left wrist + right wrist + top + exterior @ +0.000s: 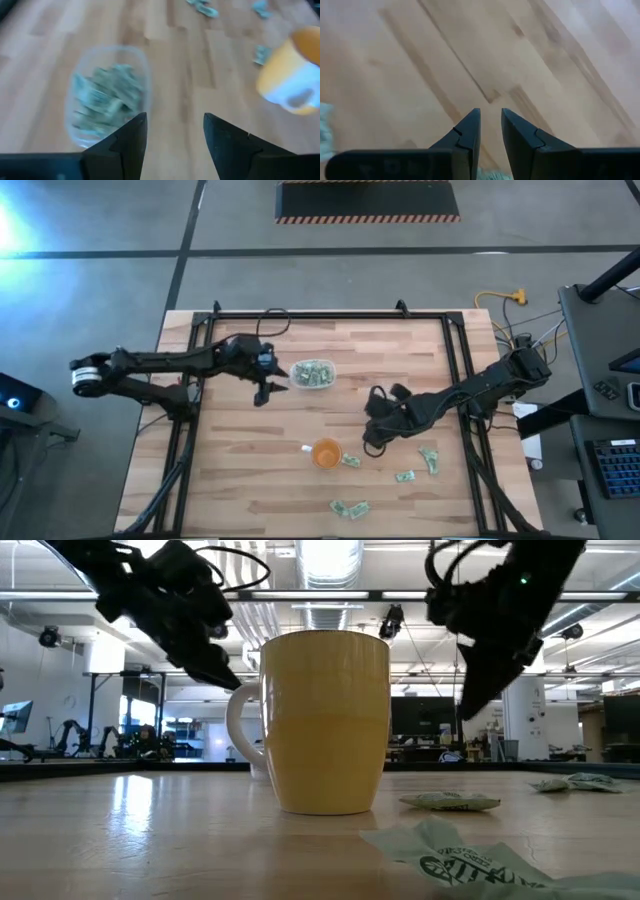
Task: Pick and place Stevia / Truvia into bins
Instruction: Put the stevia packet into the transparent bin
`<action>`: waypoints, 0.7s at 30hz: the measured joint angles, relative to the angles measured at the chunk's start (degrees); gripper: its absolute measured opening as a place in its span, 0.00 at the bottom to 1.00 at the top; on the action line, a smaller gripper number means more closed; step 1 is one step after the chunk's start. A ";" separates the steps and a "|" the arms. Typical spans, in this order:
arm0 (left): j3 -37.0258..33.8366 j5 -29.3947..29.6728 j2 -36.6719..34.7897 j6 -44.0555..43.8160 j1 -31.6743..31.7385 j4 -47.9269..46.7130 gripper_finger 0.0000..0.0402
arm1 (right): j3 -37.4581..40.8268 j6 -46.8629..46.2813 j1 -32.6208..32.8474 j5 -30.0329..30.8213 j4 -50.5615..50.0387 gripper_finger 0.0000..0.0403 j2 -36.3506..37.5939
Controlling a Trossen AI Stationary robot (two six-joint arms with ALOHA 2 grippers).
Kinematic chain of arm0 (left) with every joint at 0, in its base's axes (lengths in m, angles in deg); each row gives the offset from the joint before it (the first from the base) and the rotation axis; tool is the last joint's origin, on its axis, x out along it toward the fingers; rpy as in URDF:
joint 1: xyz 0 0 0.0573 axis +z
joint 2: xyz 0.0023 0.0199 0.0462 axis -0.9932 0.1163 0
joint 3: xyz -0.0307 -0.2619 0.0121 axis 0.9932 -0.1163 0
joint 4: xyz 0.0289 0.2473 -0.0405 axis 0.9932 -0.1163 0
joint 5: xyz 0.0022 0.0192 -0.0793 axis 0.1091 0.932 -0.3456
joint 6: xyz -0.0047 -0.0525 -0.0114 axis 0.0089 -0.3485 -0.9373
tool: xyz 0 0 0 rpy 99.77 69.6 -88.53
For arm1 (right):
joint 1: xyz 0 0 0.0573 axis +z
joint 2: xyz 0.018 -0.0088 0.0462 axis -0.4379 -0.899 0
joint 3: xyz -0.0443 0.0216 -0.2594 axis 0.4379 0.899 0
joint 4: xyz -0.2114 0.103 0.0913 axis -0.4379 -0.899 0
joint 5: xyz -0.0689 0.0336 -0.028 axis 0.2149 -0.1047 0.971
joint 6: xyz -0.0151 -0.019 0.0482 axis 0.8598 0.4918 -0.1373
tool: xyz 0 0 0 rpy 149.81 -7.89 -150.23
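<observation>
orange cup (326,452) upright, mid-table | small packet just beside it, opposite its handle

Pale, smooth wood planks are being shown as the table (250,480), faintly glossy. The tub (312,374) is being seen as clear plastic, the sachets (350,507) as crinkled paper.

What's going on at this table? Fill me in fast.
Two robot arms are sorting green sweetener packets into a clear tub, which already holds a pile. The left hand hangs open just beside the tub, carrying nothing. The right hand hovers over bare wood near the orange mug, fingers nearly closed. Several loose packets remain on the table.
</observation>
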 joint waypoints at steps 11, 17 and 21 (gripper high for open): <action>-6.97 -0.17 -5.84 -5.19 -10.43 0.33 0.44 | 4.53 -4.90 0.55 -8.70 0.26 0.17 0.02; -7.58 -0.13 -6.76 -5.32 -12.92 0.50 0.44 | 7.22 -6.80 3.43 -10.72 1.97 0.17 -0.07; -7.50 0.06 -6.55 -5.32 -13.12 0.96 0.44 | 8.04 -7.03 5.51 -10.63 3.54 0.17 -0.07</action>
